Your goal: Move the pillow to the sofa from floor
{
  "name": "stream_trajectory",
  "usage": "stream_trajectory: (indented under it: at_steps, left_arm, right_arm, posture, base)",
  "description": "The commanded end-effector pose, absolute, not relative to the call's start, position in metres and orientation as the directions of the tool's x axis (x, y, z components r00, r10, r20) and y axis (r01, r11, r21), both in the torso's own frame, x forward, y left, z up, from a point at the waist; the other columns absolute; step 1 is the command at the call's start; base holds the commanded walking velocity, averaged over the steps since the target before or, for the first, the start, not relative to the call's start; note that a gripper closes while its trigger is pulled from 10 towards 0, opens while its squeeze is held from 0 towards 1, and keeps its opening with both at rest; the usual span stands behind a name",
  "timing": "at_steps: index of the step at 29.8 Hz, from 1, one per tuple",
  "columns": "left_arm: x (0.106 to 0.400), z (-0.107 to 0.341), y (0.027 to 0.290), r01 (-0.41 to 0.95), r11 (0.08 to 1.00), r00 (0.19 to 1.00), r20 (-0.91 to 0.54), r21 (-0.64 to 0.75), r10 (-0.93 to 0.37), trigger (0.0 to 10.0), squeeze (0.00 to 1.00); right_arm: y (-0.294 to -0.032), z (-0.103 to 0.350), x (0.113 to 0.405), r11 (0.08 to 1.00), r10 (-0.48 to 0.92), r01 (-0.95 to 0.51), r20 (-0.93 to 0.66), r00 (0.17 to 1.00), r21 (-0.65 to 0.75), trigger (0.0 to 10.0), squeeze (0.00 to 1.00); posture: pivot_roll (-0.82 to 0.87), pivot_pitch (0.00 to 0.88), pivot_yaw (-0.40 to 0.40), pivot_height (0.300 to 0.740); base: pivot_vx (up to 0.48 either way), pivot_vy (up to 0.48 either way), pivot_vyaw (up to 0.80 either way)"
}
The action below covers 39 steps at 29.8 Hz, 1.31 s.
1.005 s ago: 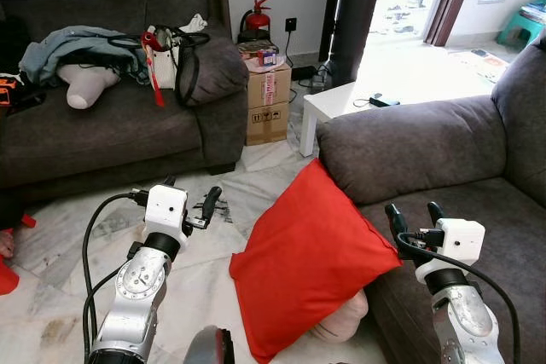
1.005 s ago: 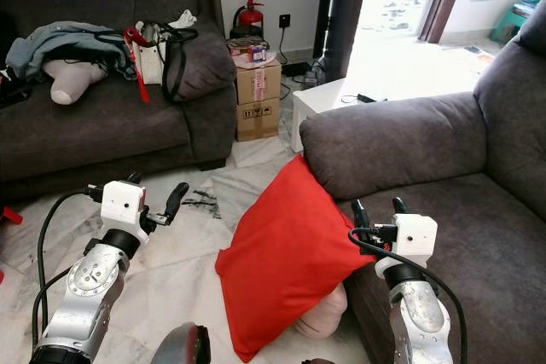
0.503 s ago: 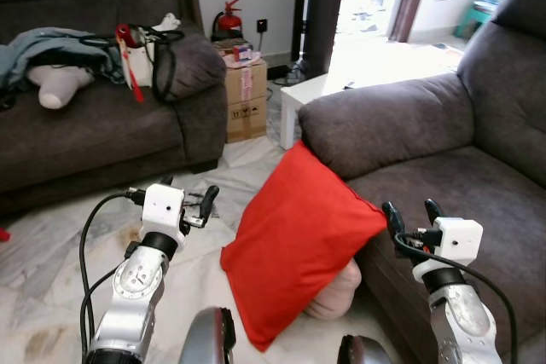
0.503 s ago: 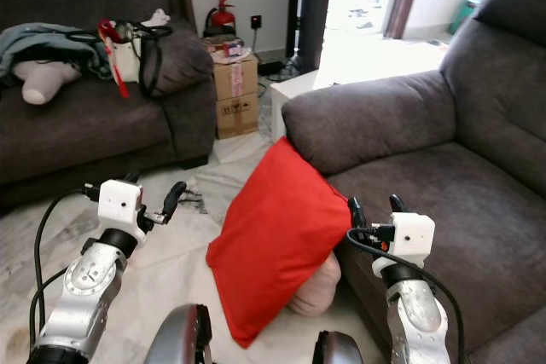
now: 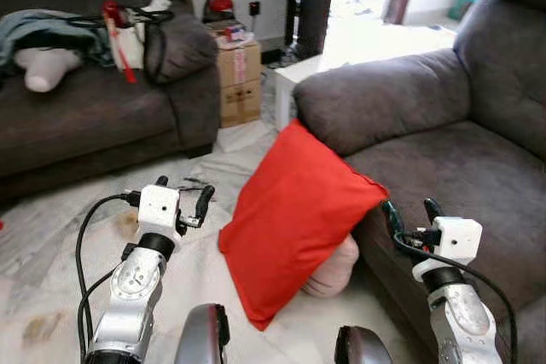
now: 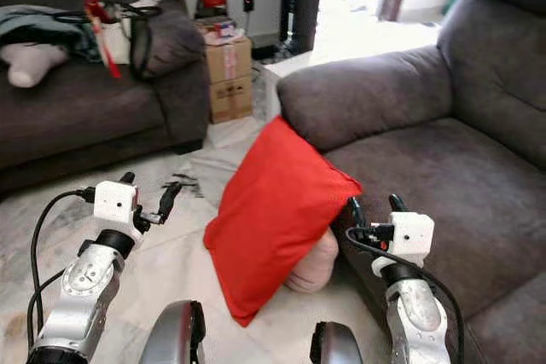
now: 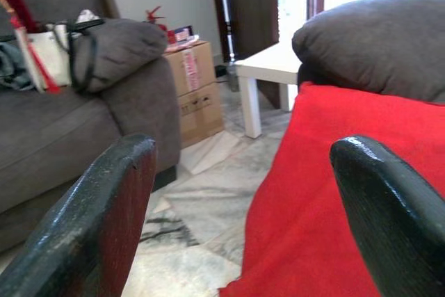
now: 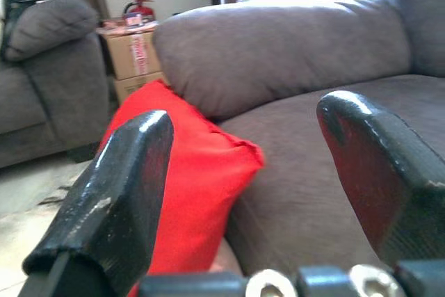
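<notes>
Our left gripper is up in front of us over the floor, fingers spread wide with nothing between them, a bit to the left of the pillow and not touching it. Our right gripper is the same deal, wide open and empty, hanging over the front edge of the near sofa seat, just right of the pillow's corner. The red pillow stands tilted on the floor with its lower corner down on the tiles, and its upper edge leans against the sofa's armrest and front. Tucked under it against the sofa base there's a pinkish rounded thing, can't tell what it is exactly. In the wrist views we're looking straight between our black fingers: the left one sees the pillow's red face with the armrest above it, and the right one sees the pillow squeezed against the seat cushion. Further back there's a second sofa with a pile of clothes, a white bag and a pale mannequin-ish head on it, then a cardboard box, a fire extinguisher by the wall and a little white table.
</notes>
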<state>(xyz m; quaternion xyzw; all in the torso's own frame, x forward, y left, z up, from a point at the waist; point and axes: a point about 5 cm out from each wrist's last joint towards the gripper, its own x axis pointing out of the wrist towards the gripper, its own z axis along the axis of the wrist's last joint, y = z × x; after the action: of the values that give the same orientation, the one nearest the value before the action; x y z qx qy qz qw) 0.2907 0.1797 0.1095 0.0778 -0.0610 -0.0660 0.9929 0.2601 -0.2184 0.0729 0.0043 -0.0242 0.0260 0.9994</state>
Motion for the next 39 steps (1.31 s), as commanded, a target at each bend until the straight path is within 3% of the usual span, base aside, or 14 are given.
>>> stream_trajectory:
  at_steps: [1, 9, 39]
  left_arm:
    - [0.2914, 0.111, 0.182, 0.108, 0.979, 0.985, 0.116, 0.171, -0.129, 10.0, 0.0]
    - [0.2911, 0.112, 0.1844, 0.089, 0.981, 0.986, 0.123, 0.171, -0.111, 10.0, 0.0]
    - [0.2919, 0.1125, 0.1833, 0.097, 0.98, 0.985, 0.124, 0.173, -0.12, 10.0, 0.0]
  right_arm:
    - [-0.2202, 0.0786, 0.2632, 0.999, 0.049, -0.049, 0.069, 0.996, 0.006, 10.0, 0.0]
    - [-0.2206, 0.079, 0.2611, 0.999, 0.051, -0.051, 0.073, 0.996, 0.005, 10.0, 0.0]
    - [-0.2159, 0.0762, 0.2596, 0.996, 0.091, -0.089, 0.058, 0.994, -0.022, 10.0, 0.0]
  posture:
    - [-0.05, 0.0, 0.001, 0.575]
    - [-0.05, 0.0, 0.002, 0.575]
    - [-0.05, 0.0, 0.002, 0.575]
  base:
    - [0.0, 0.0, 0.0]
    - [0.0, 0.0, 0.0]
    - [0.302, 0.0, 0.05]
